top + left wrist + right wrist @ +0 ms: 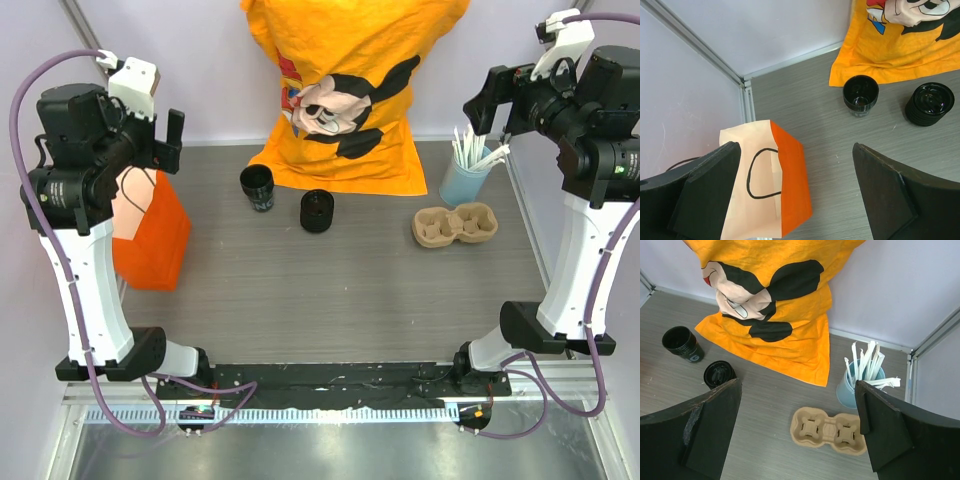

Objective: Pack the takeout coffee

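Left arm's fingers [705,195]: spread wide, nothing between them, raised over the left edge of the grey wood-grain desk [330,290]. Directly below them is the upright orange paper bag [790,185], top open, pale inside, with a black cord handle loop [757,175] lying against the inner wall.

Right arm's fingers [710,425]: also spread wide and holding nothing, raised over the back-right corner.

Lidded black takeout coffee cup: cannot be located in any of the three views. Whether it sits down in the bag cannot be told, since only the upper inside wall shows.

On the desk:
- An open black paper cup with pale print on its side [258,187] stands upright at the hem of the orange cartoon-mouse cloth [350,90]. The cloth hangs down the back wall and runs onto the desk.
- A short black round stack of lids [317,210] sits just right of that cup, near it but not touching.
- A brown moulded-pulp two-slot cup carrier [455,225] lies toward the right, both slots unfilled.
- A pale blue tumbler holding white paper-wrapped sticks [465,175] stands just behind the carrier, beside the cloth's right edge.

The bag stands well apart from the cup and the stack.
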Controlling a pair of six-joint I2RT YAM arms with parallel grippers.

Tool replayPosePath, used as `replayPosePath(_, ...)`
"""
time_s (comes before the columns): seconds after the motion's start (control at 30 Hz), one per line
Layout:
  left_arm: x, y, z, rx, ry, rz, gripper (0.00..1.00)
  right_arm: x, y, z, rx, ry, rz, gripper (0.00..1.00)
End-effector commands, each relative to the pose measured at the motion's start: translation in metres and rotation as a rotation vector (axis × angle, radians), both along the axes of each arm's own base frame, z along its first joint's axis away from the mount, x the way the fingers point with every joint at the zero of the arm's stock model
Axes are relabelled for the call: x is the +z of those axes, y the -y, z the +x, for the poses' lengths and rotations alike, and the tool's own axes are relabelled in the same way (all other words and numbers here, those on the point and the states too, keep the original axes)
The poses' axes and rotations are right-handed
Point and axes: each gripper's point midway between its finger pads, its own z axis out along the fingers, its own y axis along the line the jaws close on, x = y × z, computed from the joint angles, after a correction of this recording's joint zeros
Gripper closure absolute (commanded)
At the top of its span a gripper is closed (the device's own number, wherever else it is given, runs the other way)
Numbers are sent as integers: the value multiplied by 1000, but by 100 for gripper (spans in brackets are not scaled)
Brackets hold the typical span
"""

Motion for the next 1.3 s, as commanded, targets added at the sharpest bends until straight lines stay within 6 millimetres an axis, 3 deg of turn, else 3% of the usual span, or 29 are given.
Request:
replayPosePath(0.0,1,-5,-1,13,8,26,0,9,-3,-2,28,39,-31,0)
replayPosePath(0.07,-7,-12,0,42,-15,53,0,3,-1,2,28,26,-55,0)
replayPosePath(0.13,-22,-34,5,157,-59,107,0,-4,3,7,17,10,-71,0)
replayPosePath(0.27,-40,-59,5,239,-109,151,0,-21,6,15,14,-33,-95,0)
replayPosePath(0.53,-52,-79,5,261,-147,122,0,-46,3,27,45,-99,-105,0)
replayPosePath(0.7,-61,-80,3,247,-176,124,0,-56,-1,31,72,-124,-97,0)
replayPosePath(0.97,-86,-95,17,259,-246,136,0,-69,-7,34,112,-158,-83,0)
replayPosePath(1.17,-95,-99,21,264,-270,108,9,-72,-8,36,113,-168,-79,0)
replayPosePath(1.27,-103,-98,23,238,-285,93,25,-72,-9,35,115,-166,-76,0)
